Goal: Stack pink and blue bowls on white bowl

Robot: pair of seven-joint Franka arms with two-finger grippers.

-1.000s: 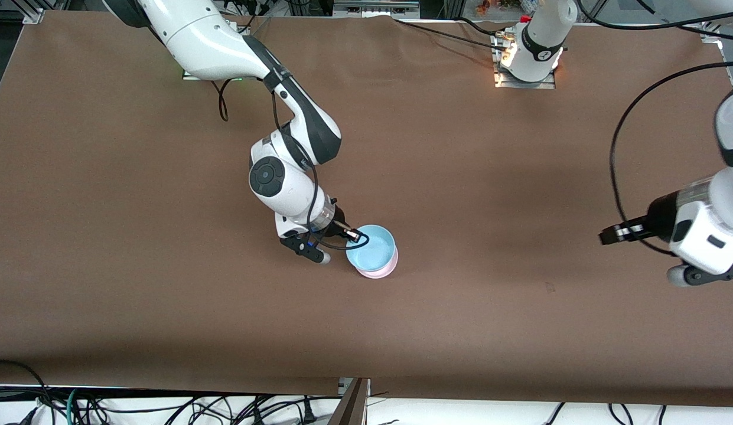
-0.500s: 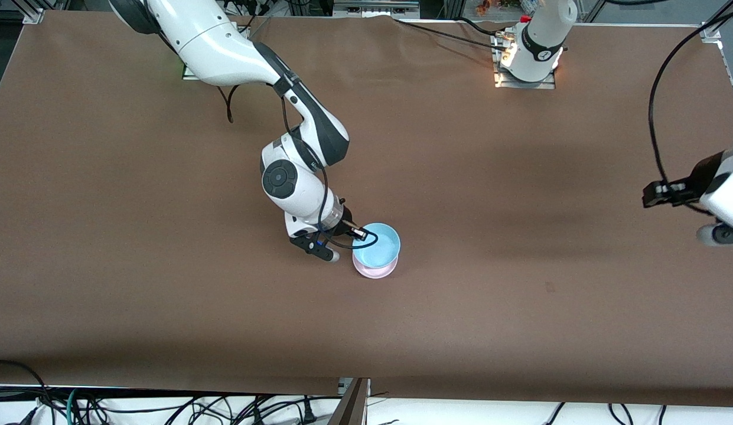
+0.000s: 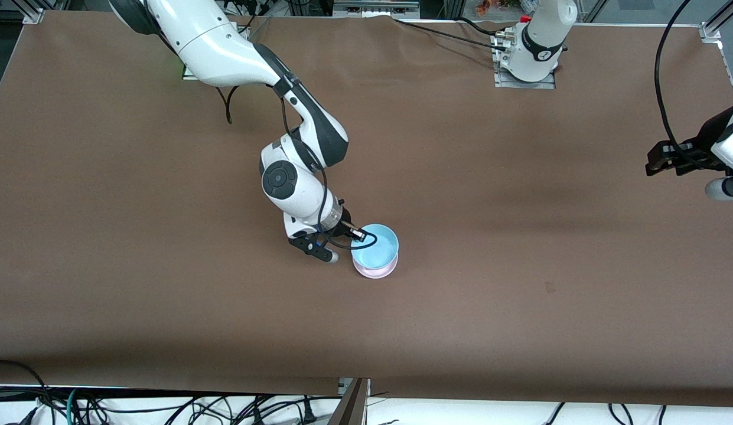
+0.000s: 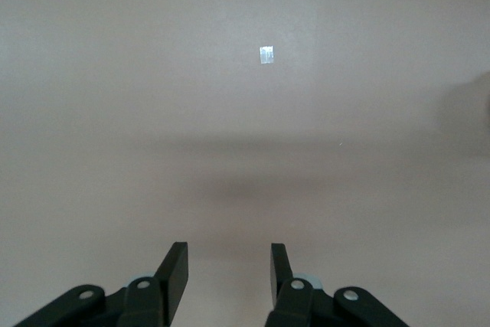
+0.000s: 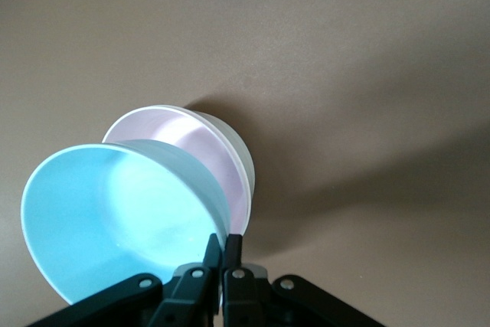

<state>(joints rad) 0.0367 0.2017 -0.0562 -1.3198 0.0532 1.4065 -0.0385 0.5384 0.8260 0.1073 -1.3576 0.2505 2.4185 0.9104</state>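
Note:
My right gripper [image 3: 349,242] is shut on the rim of the light blue bowl [image 3: 376,247]. In the right wrist view the gripper [image 5: 223,244] pinches the blue bowl's [image 5: 115,220] wall, and the bowl is tilted. Just under it, the pale pink bowl [image 5: 184,139] sits nested in the white bowl [image 5: 239,151]. In the front view the pink bowl's rim [image 3: 375,273] shows below the blue bowl, and the white bowl is hidden. My left gripper [image 3: 654,160] is open and empty, up at the left arm's end of the table; its wrist view [image 4: 228,258] shows bare tabletop.
The brown table cover [image 3: 520,295] stretches wide around the stack. A small pale mark [image 4: 267,54] lies on the cover under the left gripper. Cables hang along the table's near edge [image 3: 224,407].
My left arm has drawn back toward the bases at its end of the table. My right gripper has shifted slightly with the blue bowl over the pink one.

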